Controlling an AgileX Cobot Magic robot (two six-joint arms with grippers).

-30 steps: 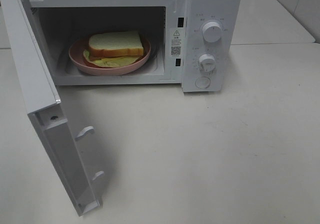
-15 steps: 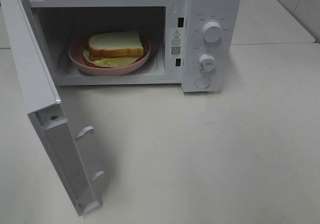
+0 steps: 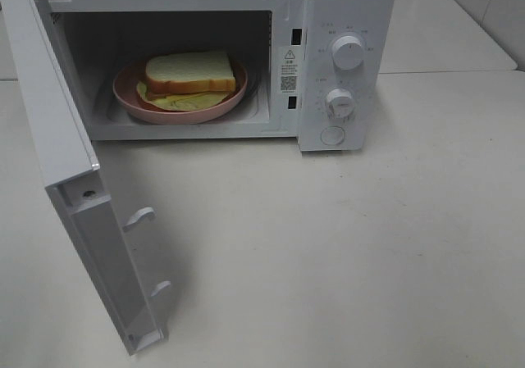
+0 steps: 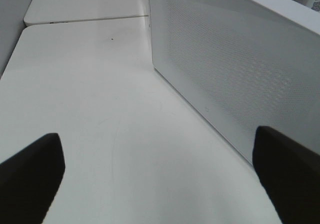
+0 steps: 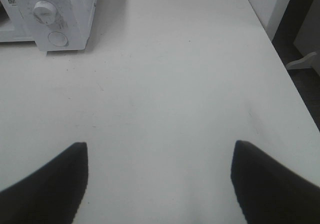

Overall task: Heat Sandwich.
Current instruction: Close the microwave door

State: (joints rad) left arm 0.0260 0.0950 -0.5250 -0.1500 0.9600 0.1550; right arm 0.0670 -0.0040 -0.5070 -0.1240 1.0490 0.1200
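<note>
The sandwich, white bread over a yellow filling, lies on a round pink plate inside the white microwave. The microwave door stands wide open, swung out to the left. Neither arm shows in the exterior high view. In the left wrist view my left gripper is open and empty above the table, beside the door's perforated outer face. In the right wrist view my right gripper is open and empty above the table, well away from the microwave's control panel.
The microwave has two knobs and a round button on its right panel. The white table stretches in front. Its right edge shows in the right wrist view, with dark floor beyond.
</note>
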